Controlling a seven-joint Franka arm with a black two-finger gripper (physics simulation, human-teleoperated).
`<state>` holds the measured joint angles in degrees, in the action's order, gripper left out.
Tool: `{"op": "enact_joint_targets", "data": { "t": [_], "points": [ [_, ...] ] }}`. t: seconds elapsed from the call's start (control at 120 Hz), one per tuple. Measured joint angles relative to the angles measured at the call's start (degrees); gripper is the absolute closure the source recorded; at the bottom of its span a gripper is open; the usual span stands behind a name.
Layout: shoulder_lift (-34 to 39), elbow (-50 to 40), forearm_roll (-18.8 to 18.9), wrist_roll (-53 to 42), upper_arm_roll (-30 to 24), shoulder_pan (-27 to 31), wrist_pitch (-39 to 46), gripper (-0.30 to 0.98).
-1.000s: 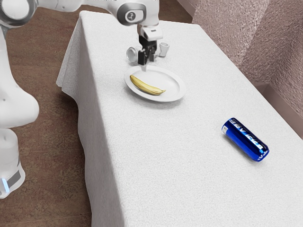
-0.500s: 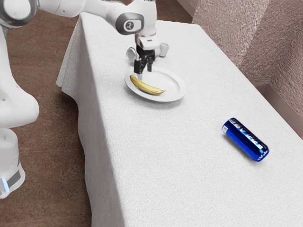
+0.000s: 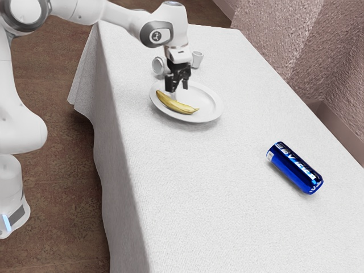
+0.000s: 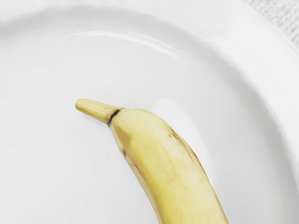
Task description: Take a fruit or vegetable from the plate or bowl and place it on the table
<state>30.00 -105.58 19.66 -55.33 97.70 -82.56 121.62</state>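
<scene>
At the exterior view's left, the smooth white jointed arm (image 3: pixel 85 10) reached over a mottled brown floor (image 3: pixel 60 170) toward the worktop (image 3: pixel 193 199), a long table under a white, finely woven cloth that hung in folds down its side. Near the far end, a pale, round-mouthed vessel (image 3: pixel 158 66) was partly hidden behind the hand; its contents could not be made out.

The long yellow banana (image 3: pixel 176 106), gently curved and marked with brown flecks, lay in the glossy white round plate (image 3: pixel 219 109). Its narrow stem had a dark ring at the base and pointed over the plate's flat middle. The plate sat toward the worktop's far end, closer to the long edge at the exterior view's left; its broad rim curved up smoothly.

The black two-fingered hand (image 3: pixel 178 89) was above the plate, over the banana, its fingers parted wide with nothing gripped. Just beyond the plate stood a small white cup (image 3: pixel 197 59), flared at the mouth. Farther right, a shiny blue cylindrical can (image 3: pixel 294 168) with silvery lettering lay on its side, well apart from the plate, before a rough, pinkish-grey wall (image 3: pixel 284 40).
</scene>
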Motion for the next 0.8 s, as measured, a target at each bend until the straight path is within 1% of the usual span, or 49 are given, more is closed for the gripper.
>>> {"op": "enact_joint_targets", "data": {
  "t": [0.158,0.258,0.583,0.8],
  "points": [
    [0.0,-0.5,-4.8,-0.2,0.1,-0.3,1.5,0.00],
    [-0.5,-0.9,-6.5,-0.2,0.8,-0.5,1.0,0.00],
    [-2.3,-0.5,-9.1,-1.9,1.2,-0.2,-5.0,0.00],
    [-3.1,-0.3,-8.5,-3.7,2.7,-0.2,-8.6,0.00]
  ]
}}
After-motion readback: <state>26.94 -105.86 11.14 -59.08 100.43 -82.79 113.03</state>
